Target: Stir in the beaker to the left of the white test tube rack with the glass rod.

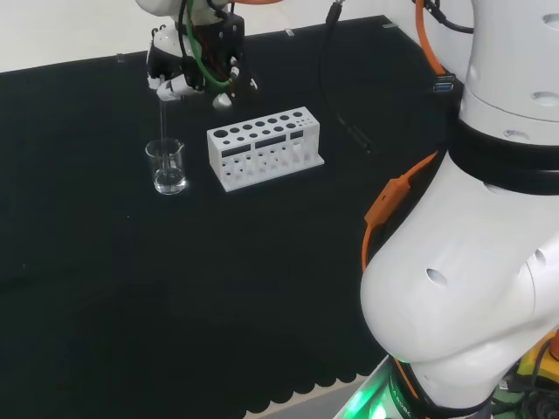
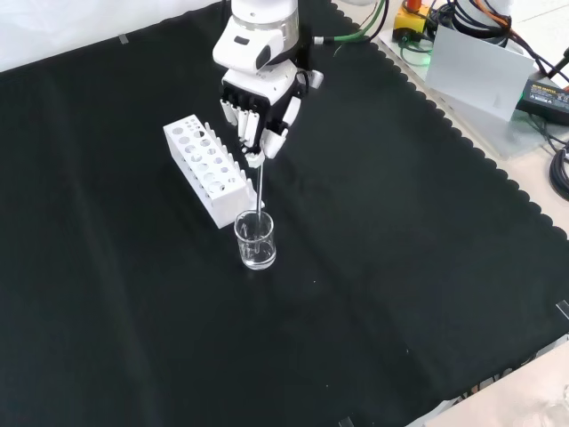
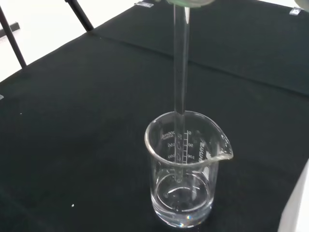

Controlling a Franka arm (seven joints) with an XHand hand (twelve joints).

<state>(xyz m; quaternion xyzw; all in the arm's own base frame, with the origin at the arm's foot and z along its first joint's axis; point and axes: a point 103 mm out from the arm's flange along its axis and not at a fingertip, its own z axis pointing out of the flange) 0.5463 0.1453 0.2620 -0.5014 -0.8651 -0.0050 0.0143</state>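
Observation:
A small clear glass beaker stands on the black cloth, to the left of the white test tube rack in the head view and in front of the rack in the front view. The hand hovers above the beaker, its fingers curled round the top of a clear glass rod. The rod hangs upright with its lower end inside the beaker, just above the bottom. A little clear liquid seems to lie in the beaker.
The rack's holes look empty. In the head view the arm's large white links fill the right side. In the front view, boxes and cables lie beyond the cloth's scalloped edge at the top right.

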